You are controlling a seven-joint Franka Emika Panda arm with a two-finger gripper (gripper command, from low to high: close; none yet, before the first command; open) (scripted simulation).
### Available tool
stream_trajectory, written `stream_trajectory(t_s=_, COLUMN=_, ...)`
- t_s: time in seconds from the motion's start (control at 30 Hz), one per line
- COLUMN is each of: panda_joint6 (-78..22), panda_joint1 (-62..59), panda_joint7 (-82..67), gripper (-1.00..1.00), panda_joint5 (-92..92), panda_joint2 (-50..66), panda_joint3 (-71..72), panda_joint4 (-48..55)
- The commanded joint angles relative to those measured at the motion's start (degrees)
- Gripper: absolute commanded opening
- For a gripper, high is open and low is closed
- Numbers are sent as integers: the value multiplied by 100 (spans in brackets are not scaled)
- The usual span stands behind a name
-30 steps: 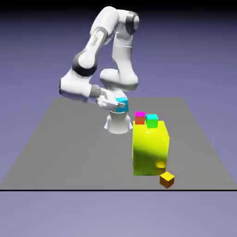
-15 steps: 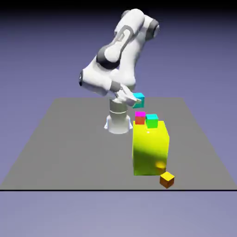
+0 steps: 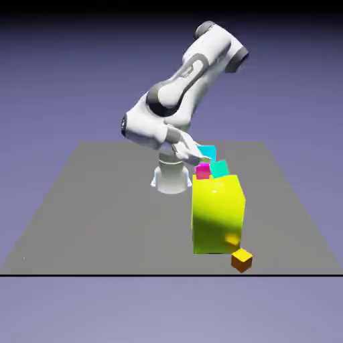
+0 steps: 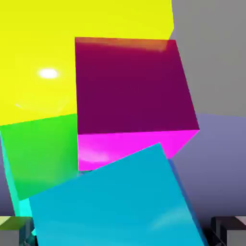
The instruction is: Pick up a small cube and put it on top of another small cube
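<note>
The small cyan cube [image 3: 208, 151] [image 4: 115, 202] hangs tilted just above two other small cubes on the big yellow block [image 3: 218, 214] [image 4: 57, 43]. One of these is magenta-topped [image 3: 202, 169] [image 4: 129, 96]; the other has a cyan top and green sides [image 3: 220, 167] [image 4: 38, 153]. My gripper [image 3: 202, 155] [image 4: 123, 233] reaches in from the exterior view's left. In the hand view its grey fingertips [image 4: 229, 230] stand wide apart at the bottom corners, open, with the cyan cube between them. A narrow gap shows beside the right tip. Whether the cyan cube rests on the magenta one I cannot tell.
An orange cube [image 3: 242, 259] lies on the grey table [image 3: 94, 214] by the yellow block's near corner. The robot's base [image 3: 170, 175] stands just behind the block.
The arm swung toward the exterior view's right and lowered, carrying the cyan cube from beside the base to over the cubes on the yellow block. The fingers now stand apart.
</note>
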Motion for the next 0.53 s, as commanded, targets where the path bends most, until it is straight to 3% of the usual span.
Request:
stream_trajectory(t_s=0.0, panda_joint6=85, panda_joint1=189, panda_joint7=55, gripper=100, panda_joint5=-86, panda_joint2=97, panda_joint3=-208, panda_joint4=20)
stream_trajectory(t_s=0.5, panda_joint6=1272, panda_joint1=2830, panda_joint7=830, gripper=100, panda_joint5=-1290, panda_joint2=1449, panda_joint3=-3113, panda_joint4=304)
